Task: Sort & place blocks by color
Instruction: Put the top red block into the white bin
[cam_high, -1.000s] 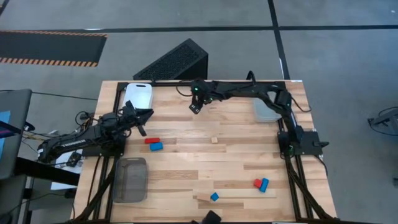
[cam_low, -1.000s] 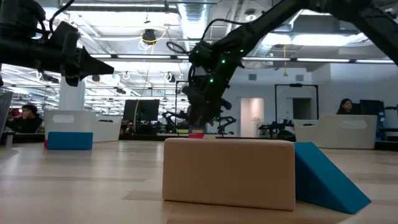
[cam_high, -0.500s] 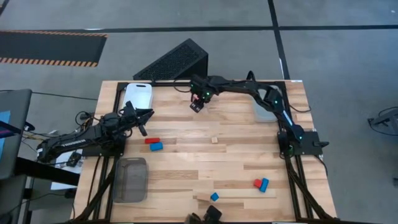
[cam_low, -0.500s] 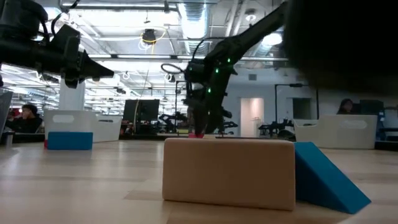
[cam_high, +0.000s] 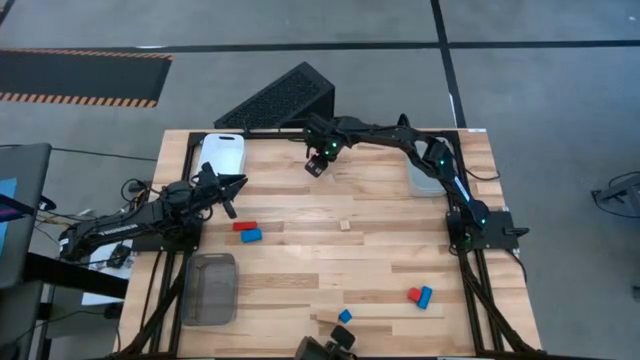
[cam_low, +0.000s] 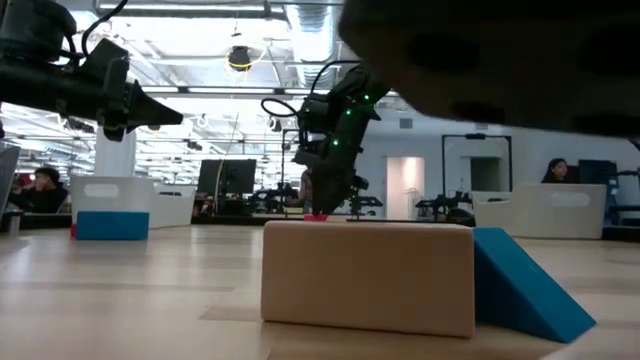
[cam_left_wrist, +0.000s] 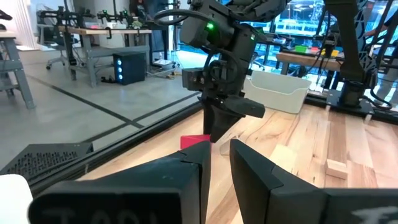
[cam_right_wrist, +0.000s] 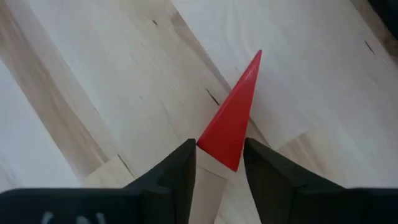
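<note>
Right wrist view showed the right gripper (cam_right_wrist: 219, 163) open around a red wedge (cam_right_wrist: 231, 117). Remaining blocks (cam_high: 249, 235) lay unsorted on the table (cam_high: 300, 260); the left gripper (cam_high: 227, 203) hovered slightly open, empty.

Red blocks (cam_high: 243, 226): three. Blue blocks (cam_high: 251, 236): three. Wood blocks (cam_high: 345, 225): two seen from above. Trays (cam_high: 222, 153): three.

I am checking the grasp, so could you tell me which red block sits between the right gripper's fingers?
The red wedge at the table's far edge, alone there.
</note>
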